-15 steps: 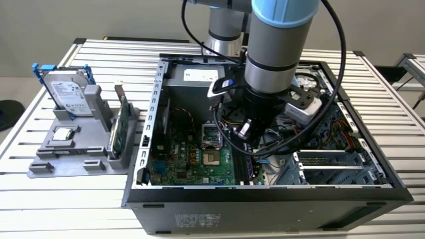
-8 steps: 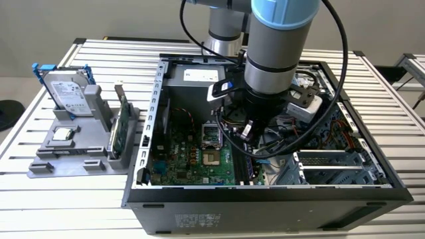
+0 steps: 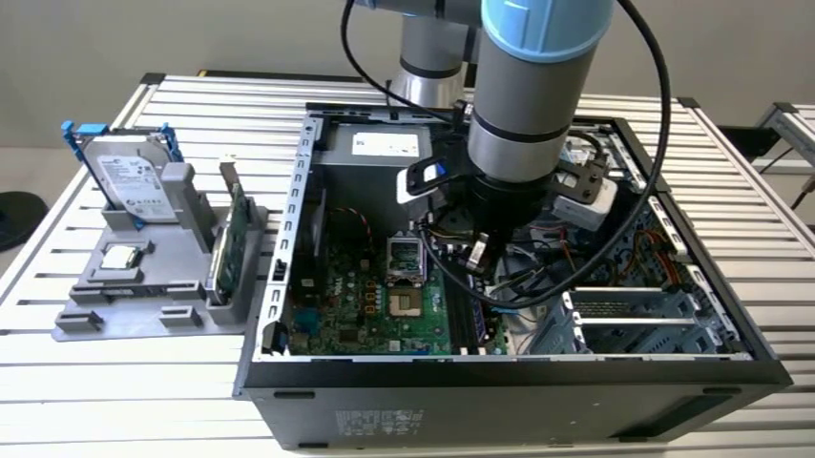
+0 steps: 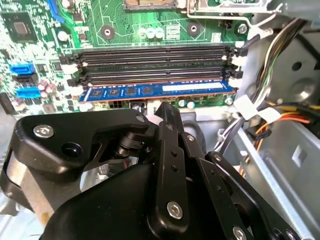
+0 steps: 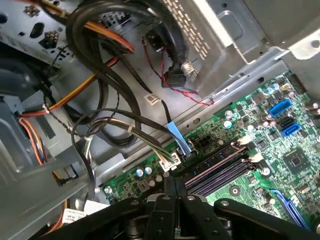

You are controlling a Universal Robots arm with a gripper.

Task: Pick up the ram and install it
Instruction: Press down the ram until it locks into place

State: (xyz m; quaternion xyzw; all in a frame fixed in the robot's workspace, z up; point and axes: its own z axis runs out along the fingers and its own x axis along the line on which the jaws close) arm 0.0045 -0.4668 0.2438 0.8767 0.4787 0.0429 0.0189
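Hangs mid-frame in the exterior view, black gripper (image 3: 478, 256) pinched shut and empty over the slotted blue memory stick (image 4: 155, 91) (pressing posture, perhaps), with thin green expansion card (image 3: 233, 239) propped upright in the grey plastic holder (image 3: 140, 286) at frame left.

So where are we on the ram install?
Nearly done, from what shows. The ram stands in a memory slot inside the case, so pickup is done. In hand: nothing. The claw is shut and empty, low over the memory slots, next to the blue stick seated in one slot. Left: at most a last press.
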